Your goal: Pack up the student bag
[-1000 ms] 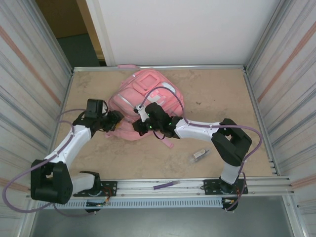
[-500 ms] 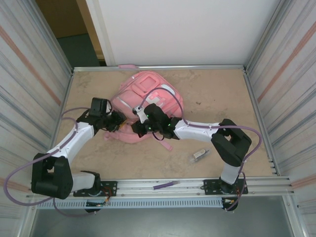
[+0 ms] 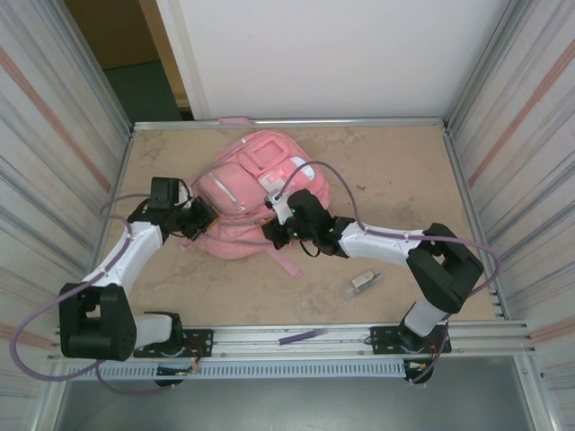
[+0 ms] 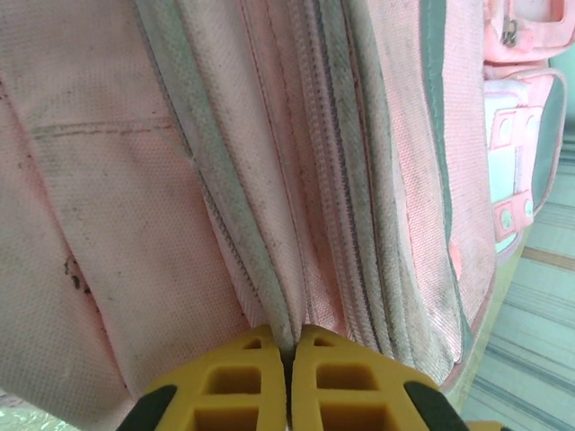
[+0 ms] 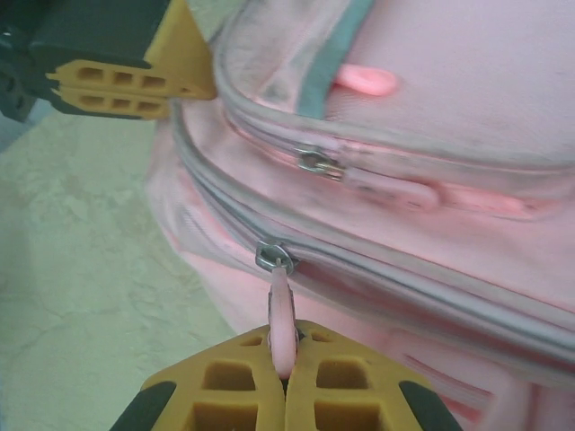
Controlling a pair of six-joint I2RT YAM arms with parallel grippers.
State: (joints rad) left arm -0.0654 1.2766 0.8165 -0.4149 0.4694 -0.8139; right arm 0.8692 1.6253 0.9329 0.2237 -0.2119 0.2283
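Student bag (image 3: 256, 193) lies on the tabletop (image 3: 395, 180), left of centre and toward the back edge, front pockets facing up. Both arms reach onto its near side.

Left hand (image 3: 199, 218) is at the bag's left edge. On the left wrist cam its yellow fingers (image 4: 234, 382) are pressed fully together, with a ridge of the bag's pink fabric pinched between the tips, right beside the zipper track (image 4: 337, 180). So it grips the bag itself, at the seam.

Right hand (image 3: 272, 232) is at the middle of the bag's near edge. On the right wrist cam it is clamped tight on the pink zipper pull (image 5: 281, 310). The pull runs from the fingertips up to the metal slider (image 5: 274, 258) on the lower zipper line. A second slider (image 5: 314, 162) sits on the zipper line above, its own pull lying loose along the track. The left hand's fingers touch the bag's edge at the top left of that view.

I can't tell how far either zipper is open.

A pink strap (image 3: 289, 262) trails from the bag toward the near side, flat on the tabletop. A small grey item (image 3: 363, 281) lies well apart from the bag, beside the right arm. A purple strip (image 3: 296, 338) rests on the near rail.
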